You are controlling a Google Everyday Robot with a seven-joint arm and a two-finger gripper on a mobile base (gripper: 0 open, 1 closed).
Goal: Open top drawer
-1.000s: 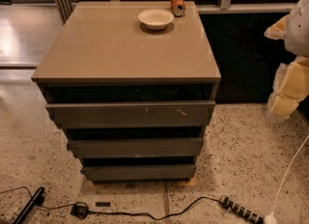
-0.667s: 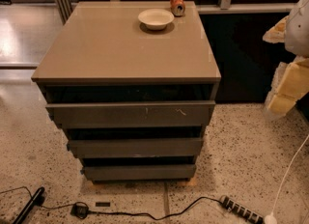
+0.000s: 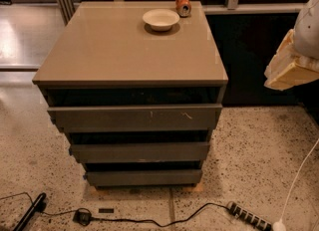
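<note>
Gripper (image 3: 291,71) right of top drawer (image 3: 134,118)

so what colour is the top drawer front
The top drawer is dark grey-brown, camera view; the gripper sits at the right edge.

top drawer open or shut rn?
Shut: top drawer sits back under the cabinet top, not pulled out. The gripper hangs at the right edge, apart from it.

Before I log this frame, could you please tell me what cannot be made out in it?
Camera view:
- gripper: at the right edge, cut off by the frame.
- top drawer: inside hidden by its front and shadow.
- can: label too small to read.
</note>
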